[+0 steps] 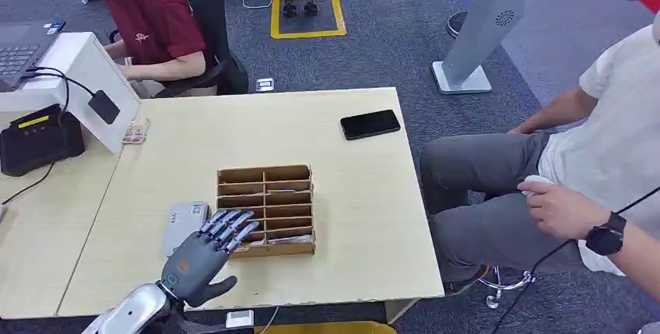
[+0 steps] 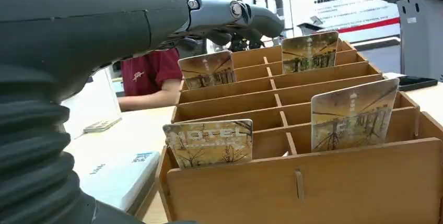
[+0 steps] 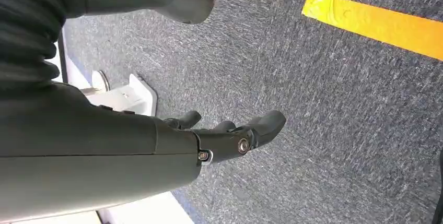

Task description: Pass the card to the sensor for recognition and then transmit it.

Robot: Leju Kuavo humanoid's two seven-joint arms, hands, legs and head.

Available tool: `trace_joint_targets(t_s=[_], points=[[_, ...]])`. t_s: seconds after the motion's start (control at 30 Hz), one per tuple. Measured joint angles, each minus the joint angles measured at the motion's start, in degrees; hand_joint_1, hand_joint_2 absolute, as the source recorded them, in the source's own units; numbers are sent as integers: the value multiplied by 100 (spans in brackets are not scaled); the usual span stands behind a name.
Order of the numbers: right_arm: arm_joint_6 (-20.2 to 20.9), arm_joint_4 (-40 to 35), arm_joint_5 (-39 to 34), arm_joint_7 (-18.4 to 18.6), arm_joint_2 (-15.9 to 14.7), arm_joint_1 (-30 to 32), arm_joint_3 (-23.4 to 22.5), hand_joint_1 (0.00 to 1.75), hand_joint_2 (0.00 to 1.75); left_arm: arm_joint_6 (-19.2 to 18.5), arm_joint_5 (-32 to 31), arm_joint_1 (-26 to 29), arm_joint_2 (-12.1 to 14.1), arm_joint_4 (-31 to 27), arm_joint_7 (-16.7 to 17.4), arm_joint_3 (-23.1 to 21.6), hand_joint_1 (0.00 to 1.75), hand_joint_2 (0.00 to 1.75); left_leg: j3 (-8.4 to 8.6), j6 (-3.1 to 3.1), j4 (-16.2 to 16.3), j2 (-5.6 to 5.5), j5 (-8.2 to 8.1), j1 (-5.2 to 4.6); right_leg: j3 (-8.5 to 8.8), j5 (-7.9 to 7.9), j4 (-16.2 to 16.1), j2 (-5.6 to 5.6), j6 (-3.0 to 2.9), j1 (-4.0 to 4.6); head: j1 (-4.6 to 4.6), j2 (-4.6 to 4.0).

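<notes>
- The table (image 1: 366, 217) is pale wood, and a person in a white shirt (image 1: 615, 147) sits at its right side while a person in a dark red shirt (image 1: 152, 15) sits beyond its far left corner.
- A white stand (image 1: 78, 77) sits at the table's left end with a black device (image 1: 39, 141) just beside it and a small card-like item (image 1: 135, 131) lying at its foot.
- A wooden rack (image 1: 267, 211) with two columns of slots sits near the front middle of the table.
- The left hand (image 1: 204, 254) hangs over the table at the rack's front left corner, fingers (image 1: 233, 223) stretched apart and reaching over the rack's edge, holding nothing.
- The right hand (image 3: 156, 145) hangs down above grey carpet (image 3: 324, 109) beside a yellow floor line (image 3: 376, 23), fingers loosely bent and spread, holding nothing.
- A flat grey-white box (image 1: 184, 225) lies on the table just left of the rack, partly under the left hand.
- A black phone (image 1: 370, 124) lies near the table's far right edge.
- Four cards stand upright in the rack's slots in the left wrist view: a front card reading "HOTEL" (image 2: 209, 142), a front card in the other column (image 2: 354, 114), and two further back (image 2: 207, 69) (image 2: 310, 51).
</notes>
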Motion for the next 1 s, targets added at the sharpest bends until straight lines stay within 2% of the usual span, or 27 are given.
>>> trace_joint_targets(t_s=[0.6, 1.0], points=[[0, 0, 0, 0, 0, 0, -2, 0, 175, 0, 0, 0, -26, 9, 2, 2, 0, 175, 0, 0, 0, 0, 0, 0, 0, 0, 0, 0, 0, 0, 0, 0], [-9, 0, 2, -22, 0, 0, -7, 0, 175, 55, -142, 13, -92, 96, 186, 2, 0, 175, 0, 0, 0, 0, 0, 0, 0, 0, 0, 0, 0, 0, 0, 0]])
